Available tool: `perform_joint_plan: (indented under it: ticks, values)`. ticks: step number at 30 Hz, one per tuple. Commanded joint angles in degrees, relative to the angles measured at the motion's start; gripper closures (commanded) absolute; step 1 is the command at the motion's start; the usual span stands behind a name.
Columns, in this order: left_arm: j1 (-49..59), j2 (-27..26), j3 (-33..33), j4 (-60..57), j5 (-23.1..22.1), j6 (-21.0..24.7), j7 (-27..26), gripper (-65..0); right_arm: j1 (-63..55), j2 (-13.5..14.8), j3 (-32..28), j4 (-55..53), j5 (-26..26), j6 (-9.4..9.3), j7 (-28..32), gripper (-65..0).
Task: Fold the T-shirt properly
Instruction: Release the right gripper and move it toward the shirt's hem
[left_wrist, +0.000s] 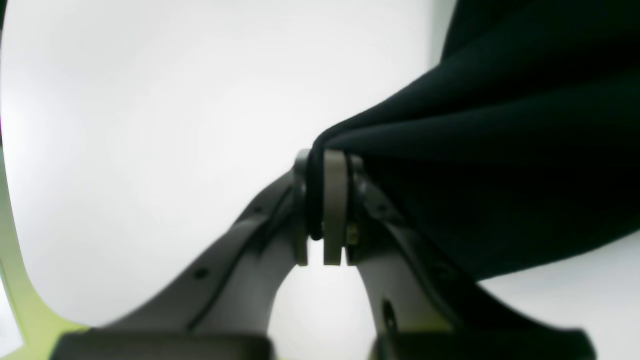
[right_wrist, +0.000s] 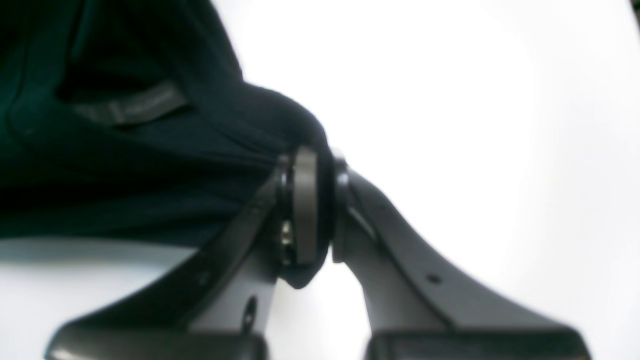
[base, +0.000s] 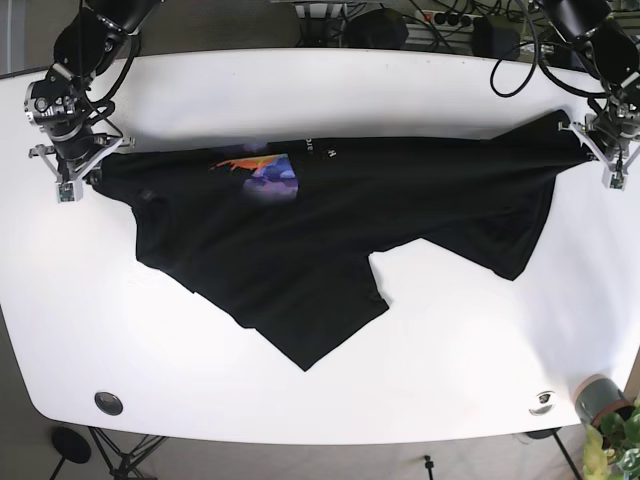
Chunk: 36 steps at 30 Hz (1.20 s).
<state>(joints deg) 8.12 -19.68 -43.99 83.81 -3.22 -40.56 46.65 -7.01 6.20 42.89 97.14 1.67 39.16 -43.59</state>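
A black T-shirt (base: 330, 225) with a coloured print (base: 268, 177) lies stretched across the white table (base: 330, 90), its ends pulled wide. My left gripper (base: 600, 150), at the right in the base view, is shut on the shirt's right end; the left wrist view shows dark cloth (left_wrist: 500, 150) pinched between its fingers (left_wrist: 334, 200). At the left of the base view my right gripper (base: 80, 165) is shut on the other end, with fabric (right_wrist: 150, 165) bunched between its fingers (right_wrist: 305, 205). A hem flap (base: 320, 330) hangs toward the front.
Cables and black gear (base: 380, 25) sit beyond the table's far edge. A small black disc (base: 108, 403) lies near the front left corner. A grey cup (base: 598, 397) and a plant (base: 620, 440) stand at the front right corner.
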Motion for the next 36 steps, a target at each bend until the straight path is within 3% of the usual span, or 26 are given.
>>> perform_joint_plan:
  ticks: [1, 10, 13, 17, 20, 25, 28, 36]
  values:
    - [-0.52, -1.64, -0.45, 0.98, 0.02, 0.56, -1.16, 0.0, 0.02, 0.7, 1.37, 1.36, 0.48, 0.36, 1.53, -2.4]
    - [0.54, -1.55, -0.45, 1.24, 0.02, 0.56, -1.25, 0.0, -0.86, -0.44, 3.13, 1.89, 0.48, 0.36, 1.53, -5.2]
    - [0.63, -1.55, -0.45, 1.33, -0.07, 0.56, -1.25, 0.0, -1.3, -0.61, 3.22, 4.35, 0.48, 0.36, 1.53, -17.0]
    - [0.63, -1.37, -0.45, 1.33, -0.07, 0.56, -1.25, 0.0, -1.3, -2.46, 3.22, 7.08, 0.48, 0.36, 1.53, -40.0]
    - [0.63, -1.28, -0.45, 1.33, -0.07, 0.56, -1.25, 0.0, -1.04, -2.9, 2.78, 9.01, 0.48, 0.36, 1.53, -47.2]
    - [0.54, -1.28, -0.36, 1.33, -0.07, 0.56, -1.25, 0.0, -0.6, -3.34, 1.72, 9.89, 5.23, 0.1, 1.53, -48.5]
    - [0.45, -1.28, -0.28, 1.33, -0.07, 0.56, -1.25, 0.0, 1.25, -2.2, 1.37, 9.63, 6.99, 0.27, 1.44, -48.5]
    - [0.36, -1.2, -0.19, 1.24, -0.07, 0.56, -1.25, 0.0, 7.05, 0.09, -10.06, 8.83, 6.9, -0.08, -2.34, -48.2]
